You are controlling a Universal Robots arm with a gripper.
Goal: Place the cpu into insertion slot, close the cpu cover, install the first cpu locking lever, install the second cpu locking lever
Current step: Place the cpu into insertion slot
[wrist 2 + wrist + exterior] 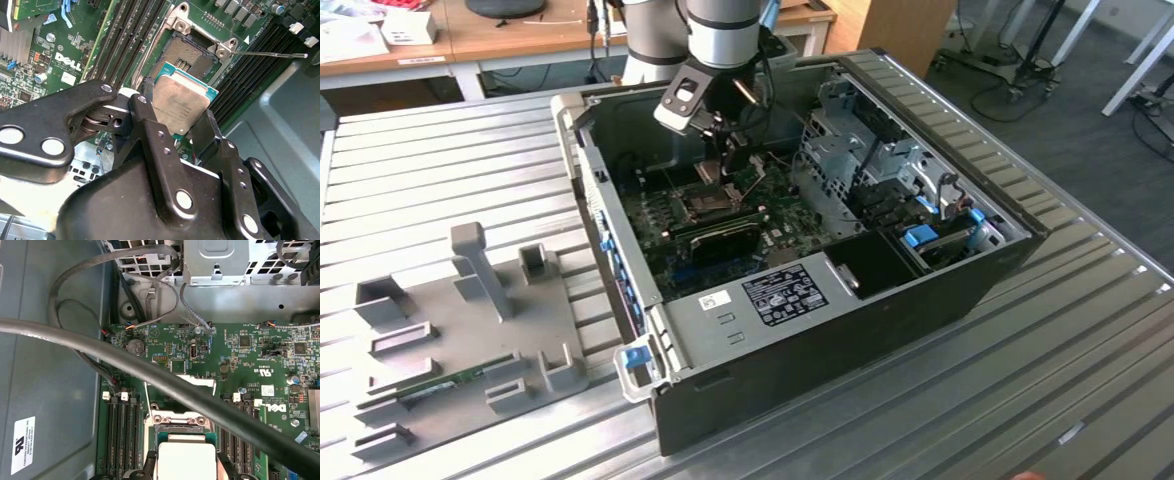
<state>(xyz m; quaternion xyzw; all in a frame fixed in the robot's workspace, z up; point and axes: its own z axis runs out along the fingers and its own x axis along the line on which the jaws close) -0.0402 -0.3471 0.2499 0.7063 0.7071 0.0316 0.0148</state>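
My gripper (pixel 719 158) reaches down into the open computer case and is shut on the cpu (pixel 180 102), a flat square chip with a dull grey top, pinched by two opposite edges between the black fingers (pixel 146 117). The cpu (pixel 186 456) hangs tilted just above the insertion slot (pixel 192 52), which lies open with its dark contact field bare. The slot (pixel 700 205) sits on the green motherboard. A silvery plate, which looks like the cpu cover (pixel 194 381), stands raised at the slot's far edge. A thin wire lever (pixel 270 54) sticks out from one corner of the slot.
Long black memory slots (pixel 132 35) flank the socket on both sides. A thick black cable (pixel 150 372) crosses the first wrist view, with thinner wires (pixel 150 270) near the metal drive cage (pixel 854 150). A grey fixture tray (pixel 454 340) lies on the slatted table at the exterior view's left.
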